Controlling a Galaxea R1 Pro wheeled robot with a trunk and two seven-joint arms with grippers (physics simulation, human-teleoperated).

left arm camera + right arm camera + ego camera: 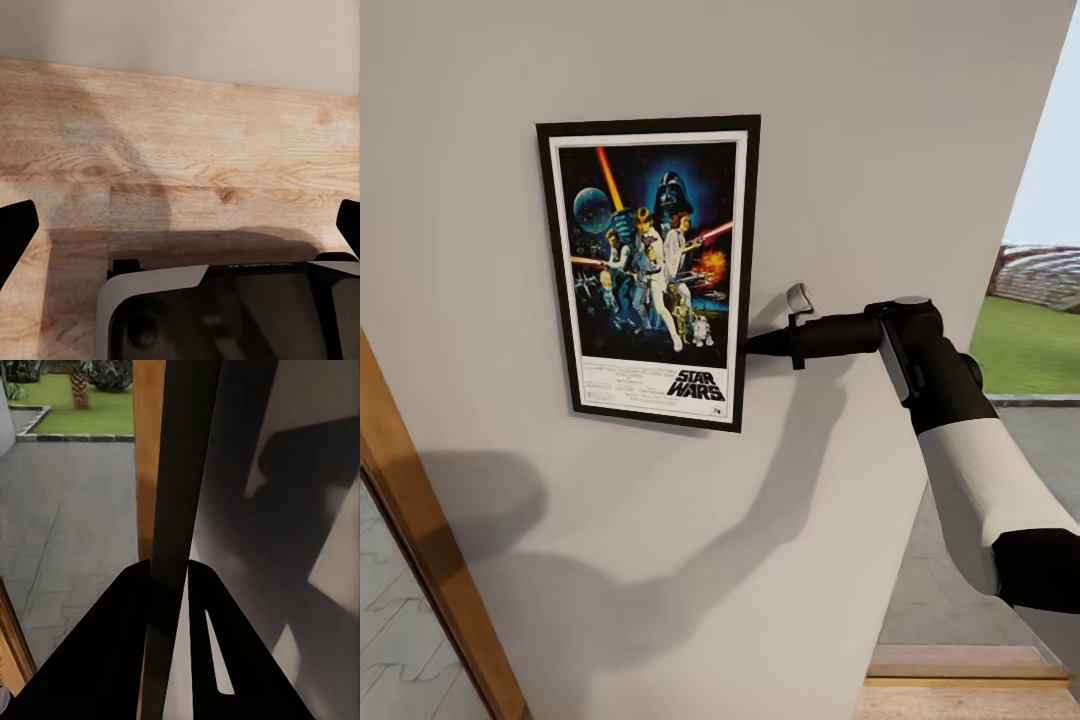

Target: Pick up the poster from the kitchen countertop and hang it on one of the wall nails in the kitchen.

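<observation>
A: Poster [650, 272] loc?
B: Upper centre of head view, at an angle to wall. Right pincer [752, 345] clamped on its right frame edge.
A: Handling?
B: Prob. light, stiff, thin; grip the edge only.

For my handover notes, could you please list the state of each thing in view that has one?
poster: upright, at an angle to the wall, gripped at its right edge.
right gripper: shut on the poster's frame.
left gripper: open, empty, over wood flooring.
</observation>
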